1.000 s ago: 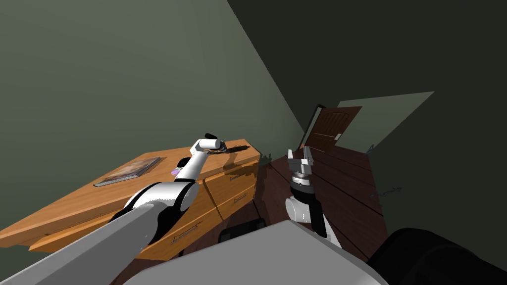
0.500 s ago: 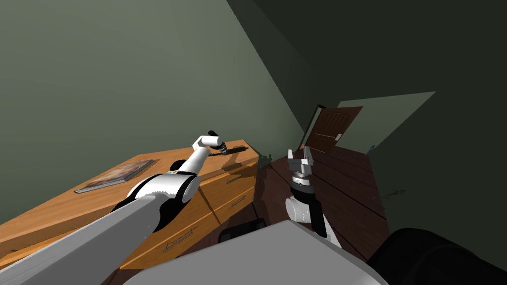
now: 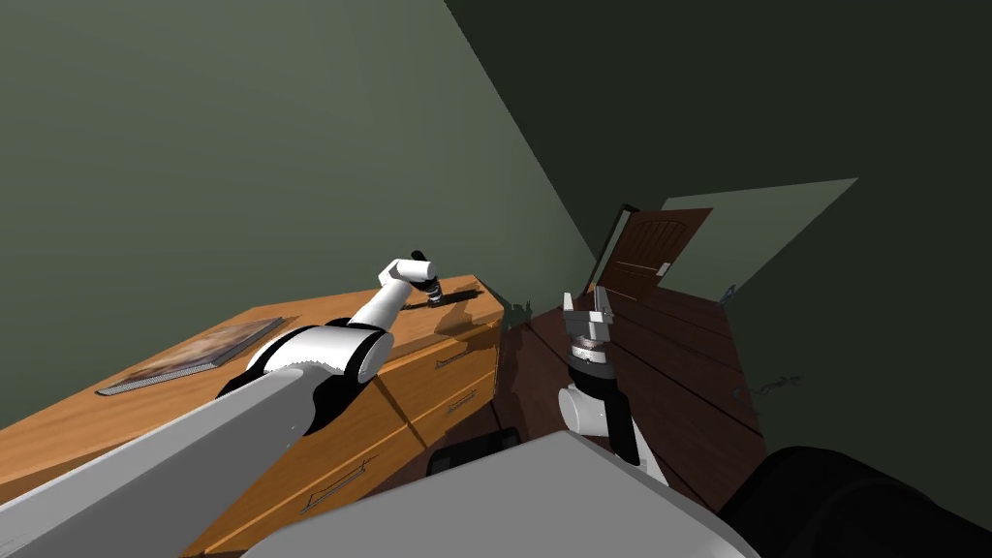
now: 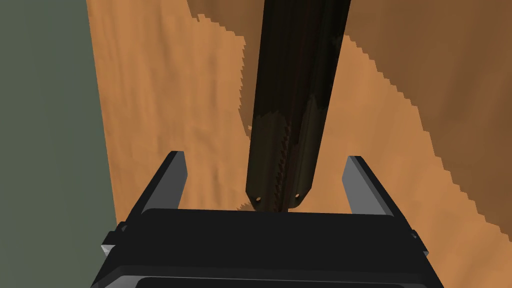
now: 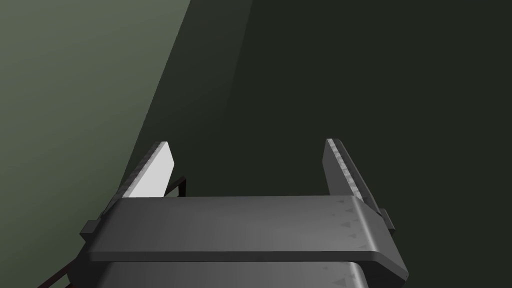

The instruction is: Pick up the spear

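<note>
The spear [image 4: 295,75], a long, dark, flat shaft, lies on the wooden desk [image 4: 165,100], toward the desk's far end. The left gripper [image 4: 265,157] hangs low over the desk there. Its fingers are spread wide on either side of the spear's blunt end without touching it. A book [image 3: 194,354] lies on the desk's nearer part. The right gripper [image 3: 588,308] is held up beyond the desk's far end, fingers released.

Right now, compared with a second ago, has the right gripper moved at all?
No. The right gripper sits at the same place against the brown door beyond it, jaws open.
</note>
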Controlling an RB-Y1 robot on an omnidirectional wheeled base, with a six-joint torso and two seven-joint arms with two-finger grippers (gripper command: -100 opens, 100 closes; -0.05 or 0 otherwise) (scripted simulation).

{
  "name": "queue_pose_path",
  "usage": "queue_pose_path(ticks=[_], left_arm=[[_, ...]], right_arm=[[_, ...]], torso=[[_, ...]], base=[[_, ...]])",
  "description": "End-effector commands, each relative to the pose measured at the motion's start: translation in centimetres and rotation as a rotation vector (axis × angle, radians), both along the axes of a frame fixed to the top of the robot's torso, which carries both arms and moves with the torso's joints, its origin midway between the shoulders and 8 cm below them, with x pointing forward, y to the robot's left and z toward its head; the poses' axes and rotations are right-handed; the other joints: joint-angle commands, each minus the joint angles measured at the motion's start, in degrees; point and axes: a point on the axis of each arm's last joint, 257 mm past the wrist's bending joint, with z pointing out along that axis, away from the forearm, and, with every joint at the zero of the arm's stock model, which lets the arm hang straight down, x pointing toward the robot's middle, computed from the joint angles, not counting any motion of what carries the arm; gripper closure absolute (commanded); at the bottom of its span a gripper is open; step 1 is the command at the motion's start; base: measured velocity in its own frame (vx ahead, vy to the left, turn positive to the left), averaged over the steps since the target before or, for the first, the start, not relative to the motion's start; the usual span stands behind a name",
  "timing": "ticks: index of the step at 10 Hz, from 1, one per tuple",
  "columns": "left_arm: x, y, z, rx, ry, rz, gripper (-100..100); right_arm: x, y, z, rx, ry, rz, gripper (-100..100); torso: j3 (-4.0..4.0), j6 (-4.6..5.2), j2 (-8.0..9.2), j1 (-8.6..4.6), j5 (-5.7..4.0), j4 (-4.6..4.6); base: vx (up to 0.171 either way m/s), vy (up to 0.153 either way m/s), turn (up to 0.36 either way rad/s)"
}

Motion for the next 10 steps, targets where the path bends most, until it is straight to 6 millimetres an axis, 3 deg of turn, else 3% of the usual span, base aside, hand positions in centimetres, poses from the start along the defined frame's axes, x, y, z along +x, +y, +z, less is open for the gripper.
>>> queue_pose_path(ticks=[1, 10], left_arm=[[-0.7, 0.2, -0.5, 0.015, 0.041, 0.003, -100], [-4.7, 2.7, -1.1, 0.136, 0.265, 0.028, -100]], right_arm=[[0.0, 0.0, 0.0, 0.0, 0.0, 0.0, 0], [0.0, 0.0, 0.0, 0.0, 0.0, 0.0, 0]], torso=[[0.0, 0.0, 0.0, 0.0, 0.0, 0.0], [-0.01, 0.0, 0.0, 0.03, 0.01, -0.01]], base=[[0.057, -0.051, 0.005], [0.061, -0.051, 0.003]])
